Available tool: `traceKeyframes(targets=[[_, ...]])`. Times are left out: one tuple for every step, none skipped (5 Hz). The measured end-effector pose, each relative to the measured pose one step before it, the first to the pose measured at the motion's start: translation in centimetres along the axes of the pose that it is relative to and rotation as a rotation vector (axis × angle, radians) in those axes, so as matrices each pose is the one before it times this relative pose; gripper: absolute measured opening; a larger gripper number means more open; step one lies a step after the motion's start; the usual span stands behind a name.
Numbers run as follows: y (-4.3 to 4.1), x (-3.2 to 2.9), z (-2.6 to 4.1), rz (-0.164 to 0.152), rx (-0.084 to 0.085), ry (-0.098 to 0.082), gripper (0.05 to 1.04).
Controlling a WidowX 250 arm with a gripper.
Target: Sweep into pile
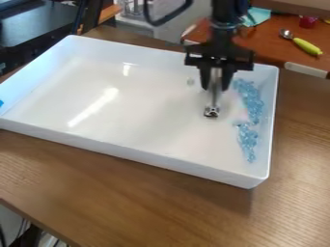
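Beads (251,103) are lying in a loose band inside the white tray (148,159), close along its short wall at the right of the view. Each is probably weighing very little, and they are looking hard, smooth and slippery, so they are likely to be skittering and rolling under a quick push rather than bunching. Pinching them singly would be wasting effort; a low, slow, broad stroke from outside the band, pressing inward, is seeming the better way. The place for taking hold is being the upper shaft of the tool (213,100), leaving its foot free to sweep.

In looks, the beads are showing a pale, glassy blue and are catching the light. They are forming a longer upper stretch and a shorter lower one that is tapering towards the near corner, the two nearly meeting. One small pale piece (190,81) is sitting well apart, nearer the far wall.

Beside the band, the black gripper (215,89) is hanging over the tray, its jaws apparently clamping the slim, metallic tool, whose dark and silvery foot is pointing down. Farther out, the tray is resting on a brown wooden table (129,202), and a spoon (307,46) with a yellow-green handle is lying on the surface behind.
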State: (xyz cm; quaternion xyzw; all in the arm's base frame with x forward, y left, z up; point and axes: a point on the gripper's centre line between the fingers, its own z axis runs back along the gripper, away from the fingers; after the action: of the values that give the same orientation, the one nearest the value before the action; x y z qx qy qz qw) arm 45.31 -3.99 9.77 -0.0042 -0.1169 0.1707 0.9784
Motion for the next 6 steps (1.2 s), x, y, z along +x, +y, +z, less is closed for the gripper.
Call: traceKeyframes(targets=[[-1.466, -0.337, -0.064, -0.0383, -0.0021, -0.0084, 0.371], [0.384, -0.550, 0.617, 0.0148, -0.0292, -0.0069, 0.371], [2.906, 1.004, 3.487, 0.0673, -0.0468, -0.0572, 0.371], [4.802, 1.104, 0.946, 0.0727, 0.0289, -0.0083, 0.371], [1.344, 0.198, -0.555, -0.0099, 0.0347, 0.0125, 0.371], [0.129, -0.817, -2.894, -0.0154, 0.0554, 0.0531, 0.371]])
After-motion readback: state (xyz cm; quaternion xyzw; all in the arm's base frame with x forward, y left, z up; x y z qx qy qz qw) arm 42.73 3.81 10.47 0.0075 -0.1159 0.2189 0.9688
